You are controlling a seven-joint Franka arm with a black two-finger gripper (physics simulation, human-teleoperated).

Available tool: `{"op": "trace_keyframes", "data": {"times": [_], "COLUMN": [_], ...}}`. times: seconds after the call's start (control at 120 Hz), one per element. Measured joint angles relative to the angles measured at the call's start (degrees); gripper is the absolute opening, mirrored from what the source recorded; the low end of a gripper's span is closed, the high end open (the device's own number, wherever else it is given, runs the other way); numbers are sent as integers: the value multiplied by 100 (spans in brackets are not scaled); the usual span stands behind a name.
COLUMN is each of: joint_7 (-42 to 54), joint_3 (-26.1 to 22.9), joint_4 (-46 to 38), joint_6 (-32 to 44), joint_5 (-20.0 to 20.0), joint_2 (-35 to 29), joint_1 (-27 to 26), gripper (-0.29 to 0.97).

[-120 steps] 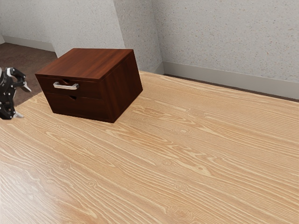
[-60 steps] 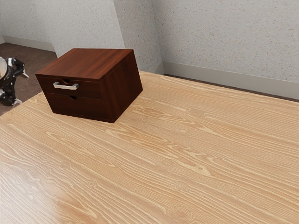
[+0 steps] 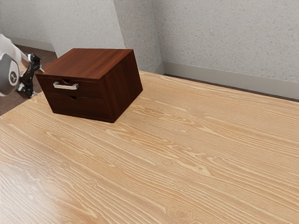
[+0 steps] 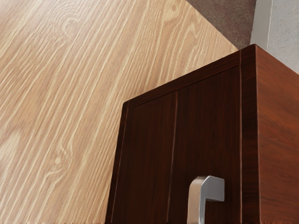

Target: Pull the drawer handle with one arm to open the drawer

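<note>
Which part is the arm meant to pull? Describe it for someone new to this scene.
On the light wooden table stands a dark brown cabinet. Its upper drawer carries a silver bar handle; the lower drawer has only a small notch.

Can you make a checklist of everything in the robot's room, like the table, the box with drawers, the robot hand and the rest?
Surface: light wooden table, bare apart from the cabinet.
Job's things: dark wooden cabinet at the table's far corner. Its top drawer looks shut and has a silver handle. The lower drawer has a small notch.
Clutter: nothing seen.
Grippers: black gripper, open, beside the cabinet on the exterior view's left, apart from the handle.
Cables: nothing seen.
Surroundings: grey speckled wall, pale baseboard, brown floor.
</note>
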Motion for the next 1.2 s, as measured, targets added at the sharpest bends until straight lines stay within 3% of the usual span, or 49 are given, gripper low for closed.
{"op": "trace_keyframes", "data": {"times": [0.125,0.242,0.342,1.2], "joint_7": [84,149,195,409], "joint_3": [-197,-990,-1233,-1358], "joint_4": [331,522,581,979], "joint_6": [10,16,20,-17], "joint_5": [-209,-334,-387,-834], "joint_2": [311,525,615,1250], "joint_1": [95,818,1023,1075], "gripper": [68,68,68,68]}}
